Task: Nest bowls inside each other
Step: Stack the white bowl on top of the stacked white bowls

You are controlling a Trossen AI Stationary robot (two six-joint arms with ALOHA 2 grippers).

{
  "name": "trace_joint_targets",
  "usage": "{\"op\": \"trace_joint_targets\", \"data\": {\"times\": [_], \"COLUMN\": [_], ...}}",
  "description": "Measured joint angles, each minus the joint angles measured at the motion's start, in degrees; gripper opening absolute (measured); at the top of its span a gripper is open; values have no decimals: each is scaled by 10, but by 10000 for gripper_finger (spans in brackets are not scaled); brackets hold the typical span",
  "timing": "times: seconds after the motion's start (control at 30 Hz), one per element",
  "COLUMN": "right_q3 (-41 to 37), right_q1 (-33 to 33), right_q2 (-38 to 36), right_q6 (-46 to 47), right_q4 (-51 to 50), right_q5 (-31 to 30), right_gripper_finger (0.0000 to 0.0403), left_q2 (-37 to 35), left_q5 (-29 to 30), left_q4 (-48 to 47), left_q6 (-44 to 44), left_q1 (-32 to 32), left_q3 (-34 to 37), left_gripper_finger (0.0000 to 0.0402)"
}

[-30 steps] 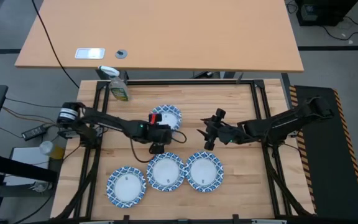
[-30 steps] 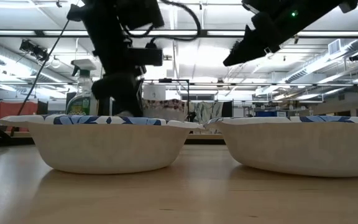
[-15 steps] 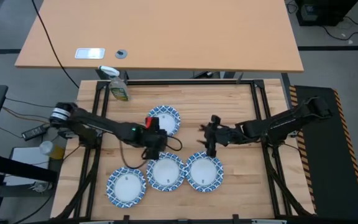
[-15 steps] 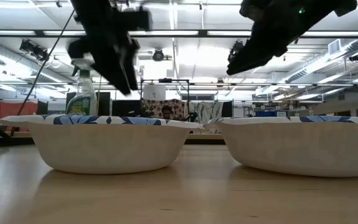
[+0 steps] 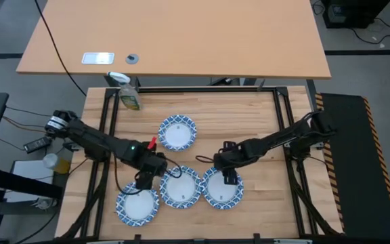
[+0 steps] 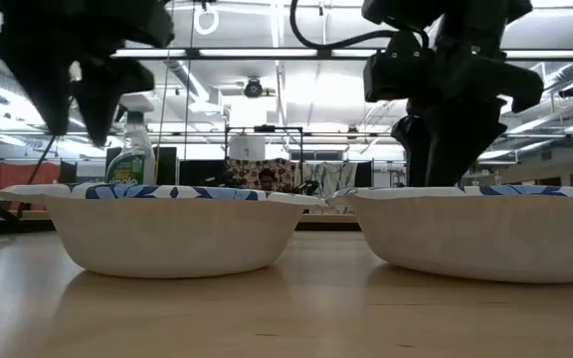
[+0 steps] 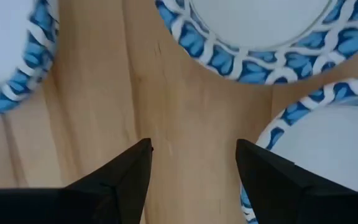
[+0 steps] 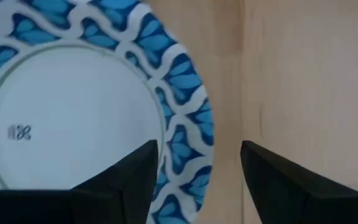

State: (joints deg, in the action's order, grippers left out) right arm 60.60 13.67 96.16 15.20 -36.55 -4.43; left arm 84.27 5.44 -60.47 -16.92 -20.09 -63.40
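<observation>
Several blue-rimmed white bowls sit upright on the wooden table: one farther back (image 5: 178, 132), and three in a row near the front, the left (image 5: 138, 203), the middle (image 5: 180, 186) and the right (image 5: 222, 186). My left gripper (image 5: 149, 177) points down, open, over bare wood (image 7: 193, 112) between the left and middle bowls. My right gripper (image 5: 225, 171) is open, tipped steeply down over the right bowl's far rim (image 8: 188, 140). One finger stands over the bowl's inside and the other outside it. I see no touch.
A green-yellow spray bottle (image 5: 128, 95) stands at the table's far left corner. Black frame rails (image 5: 279, 129) run along the table's left and right sides. In the low view the two front bowls (image 6: 167, 229) (image 6: 485, 234) stand side by side.
My left gripper has risen from the back bowl's near rim and gone toward the table's left and near edges. It now stands over bare wood. My right gripper has tipped from a shallow slant to steeply down and sunk toward the right bowl's far rim. The bowls have stayed put.
</observation>
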Motion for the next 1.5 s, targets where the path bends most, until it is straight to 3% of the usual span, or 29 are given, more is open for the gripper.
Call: {"op": "trace_joint_targets", "data": {"times": [0.37,0.77,0.93,1.07,1.27,1.5], "right_q3": [12,12,12,12,12,11], "right_q1": [-3,-3,-4,-4,-4,-7], "right_q2": [59,58,58,58,58,56], "right_q6": [-17,-13,-13,-13,-8,-9], "right_q4": [-11,-19,-20,-20,-19,-20], "right_q5": [39,30,29,25,11,11], "right_gripper_finger": [235,204,184,169,154,153], "left_q2": [1,-55,-49,-38,-37,-37], "left_q5": [-37,-121,-116,-68,-96,-81], "left_q4": [51,70,70,99,150,145], "left_q6": [-51,-87,-107,-106,-135,-140], "left_q1": [-27,-40,-60,-78,-94,-98], "left_q3": [119,123,123,143,186,188], "left_gripper_finger": [236,236,236,236,233,184]}}
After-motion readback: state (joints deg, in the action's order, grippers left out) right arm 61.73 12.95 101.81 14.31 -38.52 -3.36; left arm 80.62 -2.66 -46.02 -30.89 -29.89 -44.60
